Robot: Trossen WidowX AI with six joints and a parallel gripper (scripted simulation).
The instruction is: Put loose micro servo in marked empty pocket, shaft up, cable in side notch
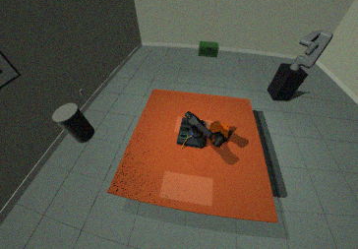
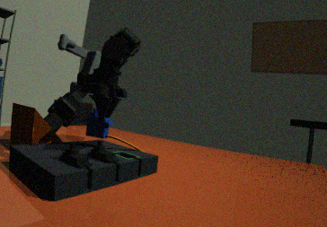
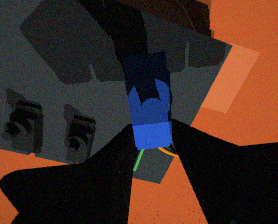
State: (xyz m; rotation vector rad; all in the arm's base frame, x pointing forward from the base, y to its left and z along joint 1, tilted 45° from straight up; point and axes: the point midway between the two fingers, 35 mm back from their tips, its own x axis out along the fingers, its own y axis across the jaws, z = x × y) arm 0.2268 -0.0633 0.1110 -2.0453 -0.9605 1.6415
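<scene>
Fingers point(image 2: 103, 108) grip the blue servo point(image 1: 192, 134) point(image 2: 97, 126) point(image 3: 152, 136), held up out of the green-edged pocket point(image 1: 184, 135) point(image 2: 128, 155) point(image 3: 138, 161). Two other pockets in the deck point(image 1: 197, 144) point(image 2: 33, 167) point(image 3: 102, 100) hold dark servos point(image 3: 22, 126). The deck sits well in from the bench's point(image 1: 148, 168) point(image 2: 225, 185) point(image 3: 245, 185) edges. The wrist view mostly hides the marked pocket; the exterior view shows the yellow cable point(image 1: 185, 143) point(image 2: 126, 141) point(image 3: 168, 152) trailing. From the top, the grip is hard to make out.

The servo point(image 2: 97, 126) point(image 3: 152, 134) is blue, its cable point(image 2: 128, 143) point(image 3: 169, 152) orange-yellow.
</scene>
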